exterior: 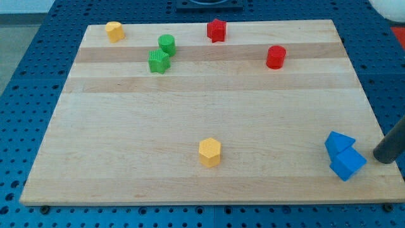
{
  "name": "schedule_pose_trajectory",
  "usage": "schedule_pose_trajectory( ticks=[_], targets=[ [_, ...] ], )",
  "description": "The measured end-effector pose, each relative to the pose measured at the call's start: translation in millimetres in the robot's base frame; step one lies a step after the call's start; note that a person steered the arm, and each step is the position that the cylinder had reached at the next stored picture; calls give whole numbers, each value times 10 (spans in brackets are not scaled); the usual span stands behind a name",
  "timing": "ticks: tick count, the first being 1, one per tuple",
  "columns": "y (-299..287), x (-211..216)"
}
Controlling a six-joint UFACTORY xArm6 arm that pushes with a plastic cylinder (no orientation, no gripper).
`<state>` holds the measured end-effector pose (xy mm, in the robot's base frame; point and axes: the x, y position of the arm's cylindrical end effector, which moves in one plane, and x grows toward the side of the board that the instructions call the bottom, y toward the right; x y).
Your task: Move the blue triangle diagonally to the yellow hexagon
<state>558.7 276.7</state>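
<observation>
The blue triangle (338, 142) lies near the board's right edge at the view's lower right, touching a blue cube (347, 164) just below it. The yellow hexagon (209, 152) sits at the bottom centre of the board, well to the left of the blue blocks. My tip (381, 158) is at the view's right edge, just right of the blue cube and a little right and below the blue triangle, with a small gap to both.
A second yellow block (114, 31) sits at the board's top left corner. A green cylinder (166, 44) and a green star-like block (159, 61) stand at upper left. A red star-like block (216, 30) is at top centre, a red cylinder (276, 57) at upper right. The wooden board (202, 114) rests on a blue pegboard.
</observation>
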Motion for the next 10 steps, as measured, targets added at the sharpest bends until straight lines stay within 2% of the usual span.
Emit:
schedule_pose_trajectory(
  ticks=[5, 7, 9, 10],
  targets=[
    [-724, -68],
    [-889, -456],
    [-1298, -567],
    [-1352, -811]
  ],
)
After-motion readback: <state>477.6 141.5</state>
